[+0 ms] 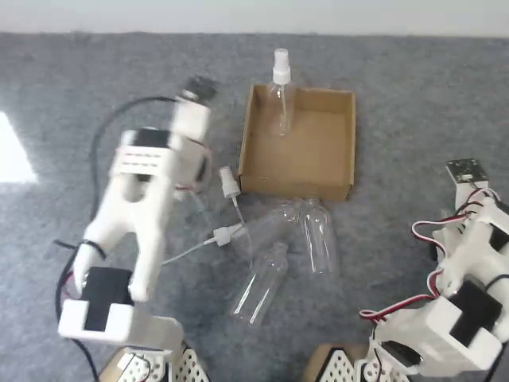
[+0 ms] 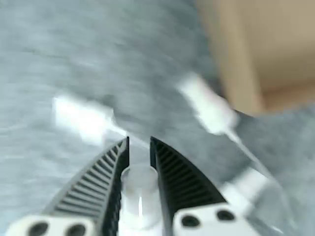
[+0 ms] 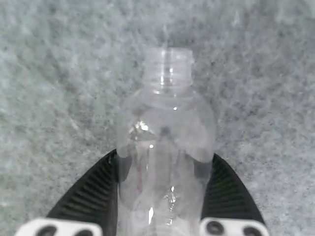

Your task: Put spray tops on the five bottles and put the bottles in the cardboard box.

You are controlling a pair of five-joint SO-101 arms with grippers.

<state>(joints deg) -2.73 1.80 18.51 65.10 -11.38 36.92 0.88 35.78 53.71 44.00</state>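
The cardboard box (image 1: 334, 171) sits at the middle back, and inside it lies one clear bottle with a white spray top (image 1: 281, 95). Three uncapped clear bottles (image 1: 259, 288) (image 1: 318, 237) (image 1: 270, 224) lie in front of the box. Two loose spray tops (image 1: 228, 183) (image 1: 223, 234) lie left of them. My left gripper (image 1: 200, 181) (image 2: 139, 142) hangs beside the box's front left corner, shut on a thin clear tube (image 2: 139, 181). A spray top (image 2: 209, 105) lies just beyond it. My right gripper (image 3: 165, 156) is shut on an uncapped clear bottle (image 3: 167, 123) above the carpet.
Grey carpet (image 1: 398, 87) covers the table. The right arm (image 1: 469, 306) is folded back at the front right corner, with red and white wires looping off it. Black cables trail by the left arm's base (image 1: 103, 314).
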